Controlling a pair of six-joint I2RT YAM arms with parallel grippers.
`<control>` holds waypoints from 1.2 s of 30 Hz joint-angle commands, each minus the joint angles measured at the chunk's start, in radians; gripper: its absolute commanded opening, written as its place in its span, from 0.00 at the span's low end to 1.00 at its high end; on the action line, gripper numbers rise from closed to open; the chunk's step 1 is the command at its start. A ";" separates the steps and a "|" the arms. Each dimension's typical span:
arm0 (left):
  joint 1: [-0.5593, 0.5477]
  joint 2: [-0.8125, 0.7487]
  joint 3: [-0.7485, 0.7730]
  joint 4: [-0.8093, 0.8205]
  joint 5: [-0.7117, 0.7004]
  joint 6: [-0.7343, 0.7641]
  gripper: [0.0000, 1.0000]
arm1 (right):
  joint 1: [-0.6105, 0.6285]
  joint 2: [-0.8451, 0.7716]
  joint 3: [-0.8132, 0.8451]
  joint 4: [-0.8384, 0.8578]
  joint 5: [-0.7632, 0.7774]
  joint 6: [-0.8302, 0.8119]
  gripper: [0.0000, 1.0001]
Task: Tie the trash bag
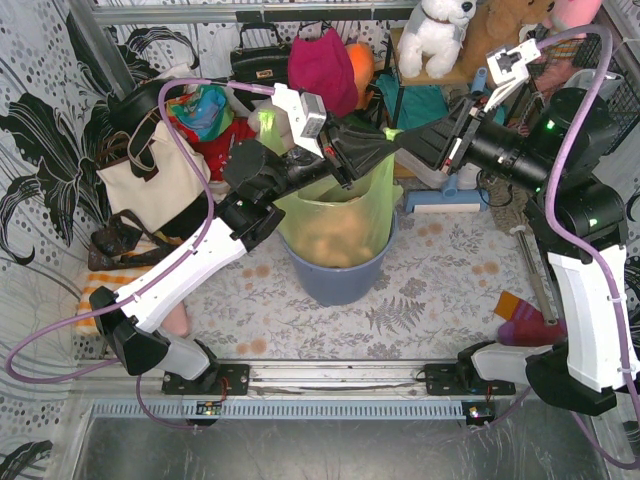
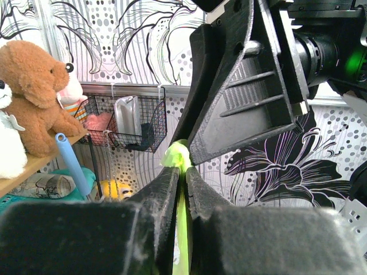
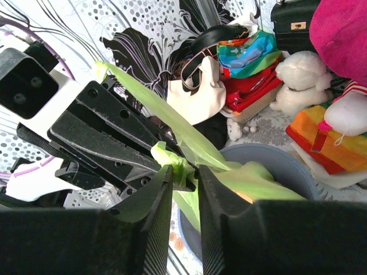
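**Left gripper** (image 2: 184,169): jaws narrow, pinched on a twisted strand of the trash bag (image 2: 175,154). Green plastic runs down the slit between its 2 fingers and bunches into a small lump just past the tips.

**Right gripper** (image 3: 184,172): jaws also narrow, clamped on the same gathered neck. A crumpled green wad sits right at its fingertips.

**Grippers together:** the 2 meet tip to tip from opposite sides over the bag's neck. I cannot tell whether they touch or are only very close.

**Tail of the bag:** a flat green tail rises from the bag's body. It slants up behind the black body of the left gripper.

**Below both grippers:**
- The plastic is drawn up taut and widens downward into the bag's body.
- The body sits inside a round blue-grey bin (image 1: 335,280), and crumpled brown paper shows through the plastic.
- The bin stands on the floral-patterned bench (image 1: 440,300), directly under the 2 grippers.

**Further out:**
- A cream tote bag (image 1: 150,185) with black straps is on the outer side of the left gripper, well apart.
- A magenta fabric item (image 1: 322,65) is beyond the tips, at the back.
- A white plush toy (image 1: 437,30) is behind the right gripper's side, on a shelf.
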 commanded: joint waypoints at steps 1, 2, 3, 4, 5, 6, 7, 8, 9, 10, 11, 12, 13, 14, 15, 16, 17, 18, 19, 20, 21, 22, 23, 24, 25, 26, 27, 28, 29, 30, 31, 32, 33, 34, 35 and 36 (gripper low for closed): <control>0.005 -0.005 0.041 0.023 -0.011 -0.002 0.16 | 0.004 0.004 0.033 0.014 0.001 -0.014 0.19; 0.005 -0.005 0.041 0.024 -0.011 -0.002 0.16 | 0.004 0.005 0.036 0.016 0.003 -0.014 0.15; 0.005 -0.006 0.041 0.023 -0.011 -0.001 0.16 | 0.004 0.006 0.038 0.019 0.004 -0.013 0.12; 0.005 -0.006 0.041 0.023 -0.010 -0.001 0.16 | 0.004 0.007 0.041 0.019 0.004 -0.013 0.08; 0.005 -0.007 0.041 0.023 -0.009 -0.001 0.16 | 0.004 0.009 0.045 0.021 0.003 -0.013 0.04; 0.005 -0.006 0.041 0.024 -0.008 -0.001 0.16 | 0.004 0.012 0.048 0.022 0.004 -0.012 0.00; 0.005 -0.007 0.040 0.023 -0.007 -0.002 0.17 | 0.004 0.013 0.051 0.025 0.003 -0.012 0.00; 0.005 -0.007 0.040 0.023 -0.008 -0.002 0.18 | 0.004 0.015 0.054 0.026 0.003 -0.012 0.00; 0.005 -0.006 0.040 0.023 -0.009 0.000 0.21 | 0.003 0.017 0.057 0.028 0.002 -0.012 0.00; 0.005 -0.007 0.038 0.023 -0.012 0.000 0.26 | 0.004 0.017 0.059 0.031 0.002 -0.010 0.00; 0.005 -0.008 0.038 0.024 -0.016 0.000 0.30 | 0.004 0.016 0.060 0.035 0.001 -0.009 0.00; 0.004 -0.010 0.038 0.025 -0.020 0.000 0.33 | 0.003 0.016 0.060 0.040 0.000 -0.007 0.00; 0.004 -0.008 0.039 0.025 -0.028 -0.001 0.36 | 0.004 0.014 0.060 0.042 0.000 -0.003 0.00; 0.004 -0.007 0.040 0.025 -0.032 0.000 0.39 | 0.004 0.013 0.061 0.044 -0.001 -0.003 0.00; 0.005 -0.005 0.042 0.025 -0.037 0.001 0.41 | 0.004 0.013 0.061 0.044 -0.004 -0.004 0.00; 0.005 -0.004 0.044 0.023 -0.039 0.001 0.42 | 0.003 0.013 0.059 0.045 -0.007 -0.002 0.00; 0.005 -0.001 0.047 0.022 -0.040 0.001 0.43 | 0.004 0.012 0.057 0.046 -0.009 -0.001 0.00; 0.005 0.002 0.051 0.020 -0.042 0.001 0.43 | 0.004 0.011 0.055 0.046 -0.011 0.000 0.00; 0.005 0.005 0.054 0.020 -0.042 0.001 0.43 | 0.003 0.010 0.051 0.047 -0.011 0.000 0.00; 0.005 0.009 0.059 0.020 -0.040 0.000 0.43 | 0.004 0.008 0.048 0.048 -0.011 0.000 0.00; 0.005 0.013 0.064 0.020 -0.040 -0.001 0.43 | 0.004 0.007 0.046 0.048 -0.011 0.000 0.00; 0.005 0.016 0.069 0.019 -0.038 -0.002 0.43 | 0.004 0.005 0.042 0.049 -0.012 0.001 0.00; 0.005 0.019 0.074 0.017 -0.035 -0.002 0.42 | 0.004 0.003 0.040 0.050 -0.012 0.002 0.00; 0.005 0.022 0.077 0.016 -0.031 -0.002 0.40 | 0.004 0.003 0.038 0.052 -0.012 0.002 0.00; 0.005 0.022 0.080 0.015 -0.026 -0.003 0.38 | 0.004 0.002 0.036 0.052 -0.012 0.002 0.00; 0.005 0.022 0.080 0.013 -0.020 -0.002 0.35 | 0.004 0.001 0.036 0.053 -0.011 0.003 0.00; 0.005 0.022 0.079 0.013 -0.020 -0.003 0.35 | 0.004 -0.001 0.035 0.054 -0.011 0.003 0.00; 0.005 0.021 0.077 0.010 -0.019 -0.003 0.34 | 0.003 -0.001 0.035 0.054 -0.011 0.004 0.00; 0.005 0.020 0.075 0.008 -0.019 -0.002 0.32 | 0.004 -0.001 0.035 0.055 -0.011 0.001 0.00; 0.005 0.018 0.072 0.007 -0.018 -0.002 0.32 | 0.003 -0.001 0.035 0.055 -0.011 0.003 0.00; 0.005 0.016 0.071 0.005 -0.020 -0.002 0.32 | 0.004 -0.001 0.034 0.055 -0.012 0.002 0.00; 0.005 0.016 0.068 0.004 -0.021 -0.002 0.34 | 0.004 -0.001 0.034 0.055 -0.012 0.002 0.00; 0.005 0.015 0.066 0.002 -0.022 -0.002 0.36 | 0.004 -0.001 0.034 0.056 -0.012 0.003 0.00; 0.005 0.014 0.064 0.001 -0.024 -0.001 0.37 | 0.003 -0.002 0.034 0.056 -0.012 0.004 0.00; 0.005 0.016 0.063 -0.001 -0.027 0.001 0.38 | 0.004 -0.003 0.034 0.056 -0.012 0.003 0.00; 0.005 0.016 0.061 -0.005 -0.030 0.002 0.38 | 0.004 -0.004 0.033 0.057 -0.010 0.004 0.00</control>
